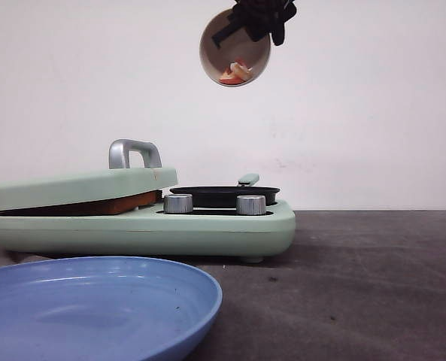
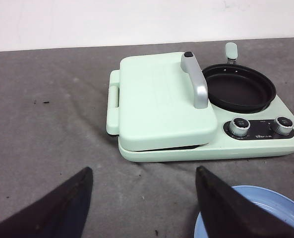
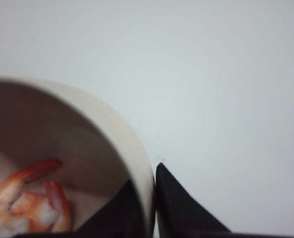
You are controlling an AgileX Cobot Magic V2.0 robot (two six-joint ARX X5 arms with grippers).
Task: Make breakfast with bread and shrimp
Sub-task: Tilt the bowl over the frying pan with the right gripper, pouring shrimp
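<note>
A mint-green breakfast maker (image 1: 140,226) sits on a dark grey table (image 1: 358,286), seen from the front against a plain white wall. On its left half a flat green lid (image 1: 80,188) with a silver handle (image 1: 132,153) rests slightly tilted over a brown-edged slice of bread (image 1: 117,204), which shows in the gap beneath the lid. On its right half sits a round black pan (image 1: 224,195) with a pale green handle at the far side, and two silver knobs (image 1: 177,204) face forward below it. A blue plate (image 1: 95,308) lies nearest the camera at the left, close in front of the appliance.

High above the pan, the right gripper (image 1: 256,19) is clamped on the rim of a beige bowl (image 1: 207,49), one finger inside the wall and one outside. The bowl is tipped so its opening faces the camera. The shrimp (image 1: 235,73), red-orange and white, lies at the lowest part of the bowl's inside.

The left gripper (image 2: 144,198) is held high and back from the appliance, its two dark fingers (image 2: 67,208) spread wide apart and holding nothing.
</note>
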